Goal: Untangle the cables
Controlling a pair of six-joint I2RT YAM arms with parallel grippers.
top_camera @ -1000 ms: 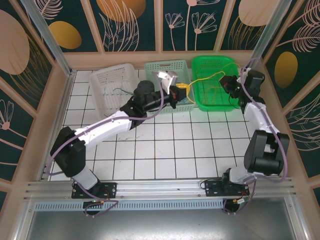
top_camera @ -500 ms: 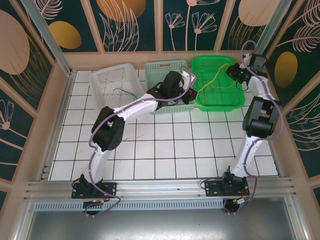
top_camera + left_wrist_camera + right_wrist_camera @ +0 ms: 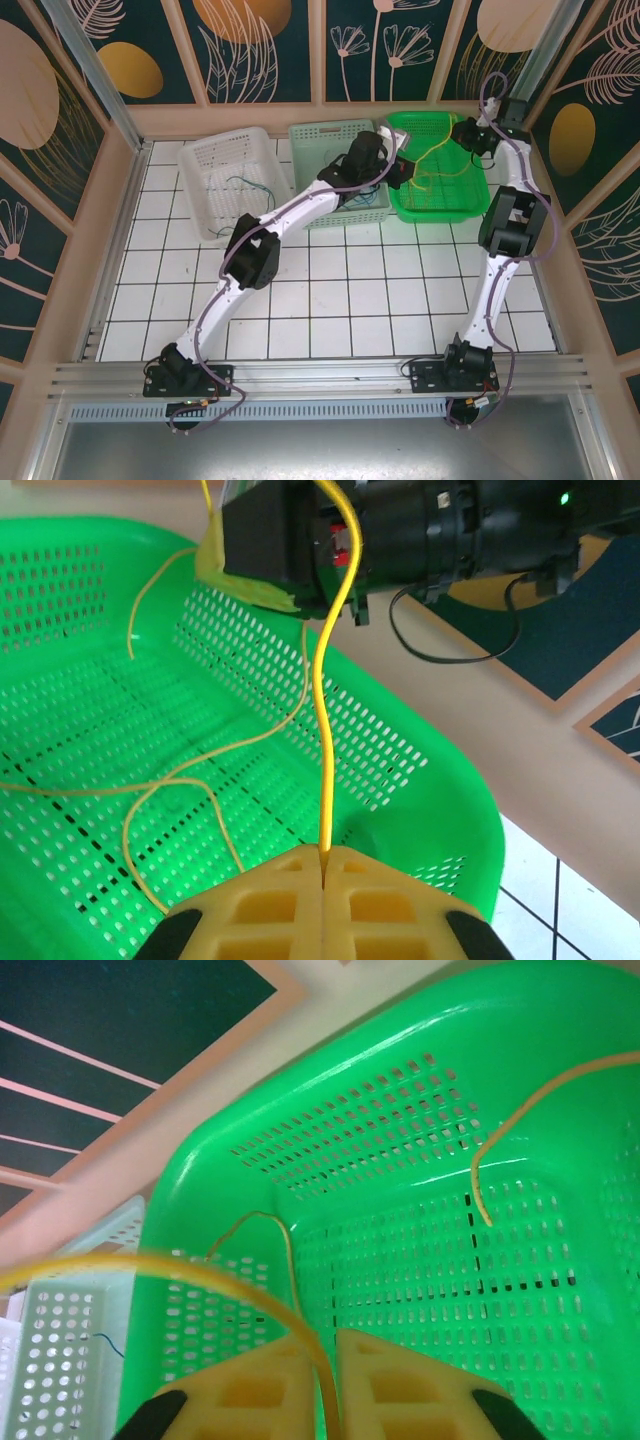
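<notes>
Near edge: both arm bases, w/ bare white-tiled table btwn them & the baskets. Both arms stretch out to the far side.

Far row, left to right: white basket, pale-green basket, green basket, set side by side. A thin dark cable lies in the white one.

Left gripper hangs over the green basket's left part, jaws pressed together on the yellow cable. The cable rises from its pads toward the right gripper, at the basket's far-right corner. There it sits in a narrow slit btwn the fingers; can't tell if it's clamped or loose. More yellow loops lie on the green basket's floor.
</notes>
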